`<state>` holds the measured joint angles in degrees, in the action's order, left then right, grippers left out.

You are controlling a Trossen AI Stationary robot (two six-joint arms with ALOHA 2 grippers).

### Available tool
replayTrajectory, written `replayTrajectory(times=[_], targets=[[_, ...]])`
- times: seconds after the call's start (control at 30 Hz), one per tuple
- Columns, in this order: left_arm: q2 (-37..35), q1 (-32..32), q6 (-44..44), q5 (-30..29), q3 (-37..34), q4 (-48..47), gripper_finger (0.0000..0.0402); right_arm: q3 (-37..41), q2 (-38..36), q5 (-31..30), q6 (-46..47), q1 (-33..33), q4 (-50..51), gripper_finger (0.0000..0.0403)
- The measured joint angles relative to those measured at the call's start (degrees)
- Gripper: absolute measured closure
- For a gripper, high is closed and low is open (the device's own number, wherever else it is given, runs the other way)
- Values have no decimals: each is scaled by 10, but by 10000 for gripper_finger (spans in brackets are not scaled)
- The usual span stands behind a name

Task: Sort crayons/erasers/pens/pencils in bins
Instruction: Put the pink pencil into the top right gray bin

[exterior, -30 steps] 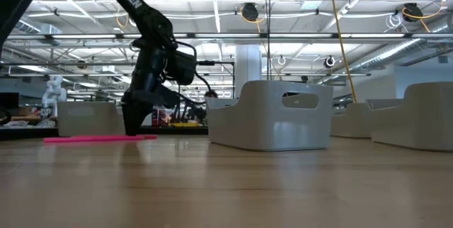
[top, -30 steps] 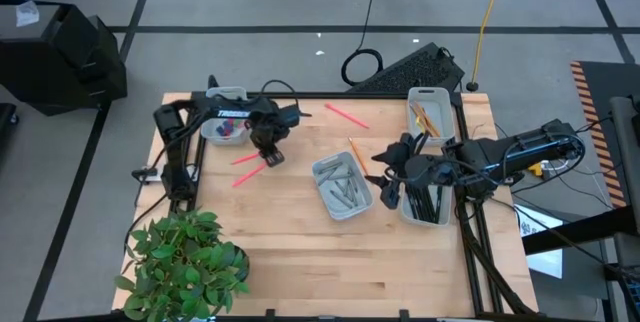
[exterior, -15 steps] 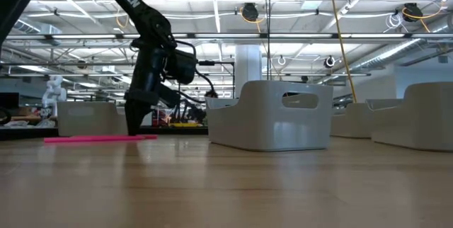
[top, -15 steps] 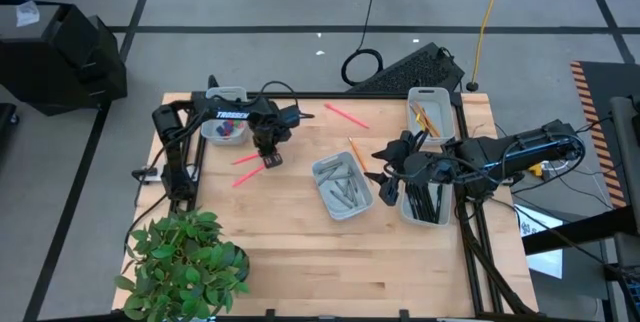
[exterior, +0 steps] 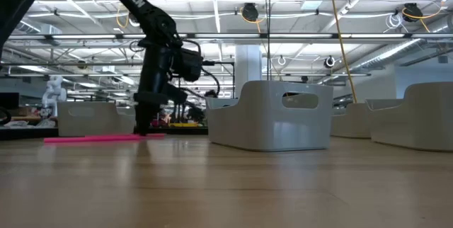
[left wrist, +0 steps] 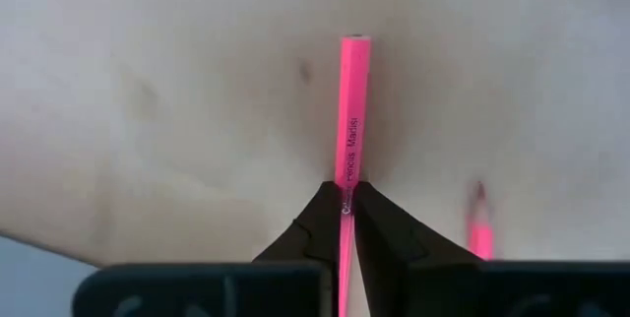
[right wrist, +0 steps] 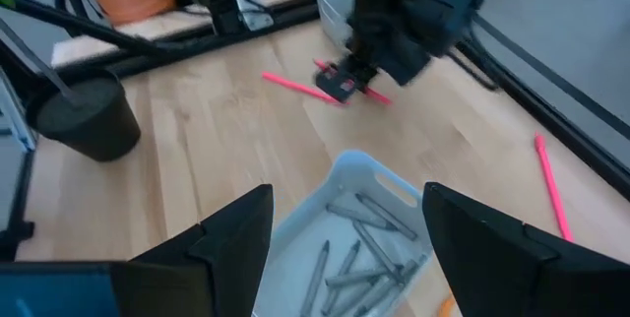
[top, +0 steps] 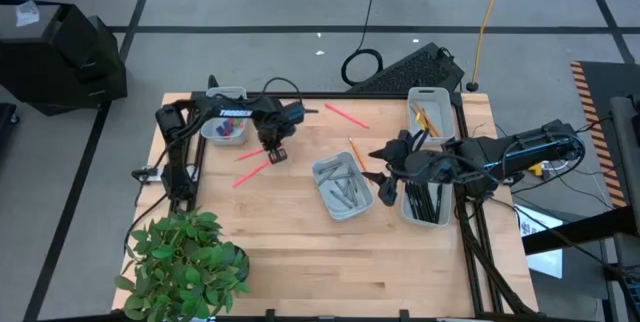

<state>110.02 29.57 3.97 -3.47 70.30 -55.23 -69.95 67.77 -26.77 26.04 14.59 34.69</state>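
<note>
A wooden counter is carrying four pale grey-blue bins, with a leafy potted plant standing at its near left corner. One bin at the far left is holding small coloured erasers. Another bin in the middle is holding short grey crayons. A far right bin is holding orange pencils, and the near right bin is holding black pens.

The left arm is reaching over the left middle of the counter. Its left claw is pinching the end of a long, thin pink pencil, its two dark fingers narrowed tightly onto it. The low view is showing that pencil lying flat on the wood. A second pink pencil is lying just beside it, and a third is resting well apart, toward the far edge. A loose orange pencil is lying near the middle bin.

The right claw is hanging wide open between the middle bin and the pens, holding nothing.

The likely risk lies in the grip: the pencil is being held near one end, so on lifting it could swing down, twist in the fingers, or slip free. Its free end could also drag across and nudge the neighbouring pencil.
</note>
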Motion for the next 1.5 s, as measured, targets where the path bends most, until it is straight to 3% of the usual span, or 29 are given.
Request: replayTrajectory(times=[0.2,0.37,0.53,0.67,0.77,0.87,1.07,1.33,1.5], targets=[[-23,-1,-2,0,49,-9,383,0,0,-3,-29,-14,-51,149],[-63,0,-7,23,102,-16,378,49,2,-47,-14,-45,-131,149],[-120,-1,-34,80,152,10,377,130,2,0,11,-85,-270,149],[-169,-4,-76,154,163,115,376,185,2,29,-22,-118,-380,149],[-195,-14,-105,209,164,223,376,195,2,32,-50,-141,-407,149],[-202,-36,-118,228,165,342,376,186,2,62,-77,-166,-418,149],[-190,-87,-114,234,164,502,376,180,1,92,-105,-203,-460,149],[-178,-129,-114,185,164,540,376,180,-20,115,-131,-210,-481,154],[-171,-140,-112,170,164,551,376,179,-27,149,-140,-211,-520,194]])
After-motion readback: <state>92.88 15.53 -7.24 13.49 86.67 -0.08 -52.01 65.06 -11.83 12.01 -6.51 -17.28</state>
